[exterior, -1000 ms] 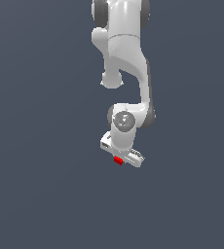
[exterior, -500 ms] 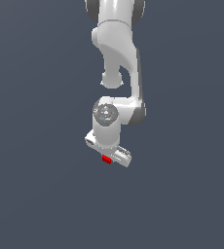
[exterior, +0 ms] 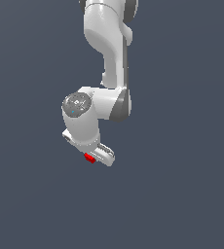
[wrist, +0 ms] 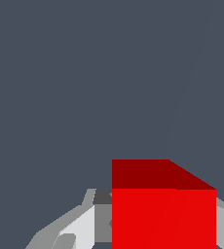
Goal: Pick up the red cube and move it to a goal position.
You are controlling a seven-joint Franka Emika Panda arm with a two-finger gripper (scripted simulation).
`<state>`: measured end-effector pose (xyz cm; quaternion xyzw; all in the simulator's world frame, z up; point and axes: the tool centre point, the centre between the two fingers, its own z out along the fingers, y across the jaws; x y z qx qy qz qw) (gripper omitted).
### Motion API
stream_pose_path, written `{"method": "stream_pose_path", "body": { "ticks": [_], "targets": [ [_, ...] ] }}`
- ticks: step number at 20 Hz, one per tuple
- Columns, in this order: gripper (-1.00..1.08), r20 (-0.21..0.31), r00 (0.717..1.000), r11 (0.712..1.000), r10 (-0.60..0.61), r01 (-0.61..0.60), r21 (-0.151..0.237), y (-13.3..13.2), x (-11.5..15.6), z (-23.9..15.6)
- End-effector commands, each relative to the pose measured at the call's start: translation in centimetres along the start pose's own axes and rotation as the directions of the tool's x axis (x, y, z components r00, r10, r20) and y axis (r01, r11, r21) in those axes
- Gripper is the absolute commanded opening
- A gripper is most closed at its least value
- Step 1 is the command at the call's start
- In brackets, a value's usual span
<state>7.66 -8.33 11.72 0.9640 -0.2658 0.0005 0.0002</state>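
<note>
End effector (exterior: 95, 156) around red cube (wrist: 163, 214)

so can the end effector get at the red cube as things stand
Yes, it looks so: the red cube already sits between the fingers of the end effector, apparently gripped, with nothing else nearby.

I count one red cube (exterior: 89, 158), a single small block and the only red thing on my screens. I count one white arm (exterior: 106, 58) and one tool (exterior: 95, 156) at its end. On the wrist feed the same one red cube (wrist: 163, 209) appears, nothing more.
</note>
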Motion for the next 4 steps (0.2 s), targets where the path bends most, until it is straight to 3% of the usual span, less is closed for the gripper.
{"method": "stream_pose_path", "body": {
  "ticks": [1,4],
  "targets": [
    [-1.0,0.001,1.0,1.0,-0.002,0.002,0.0,0.41,0.5,-0.56],
    [-1.0,0.001,1.0,1.0,-0.002,0.002,0.0,0.57,0.69,-0.75]
  ]
}}
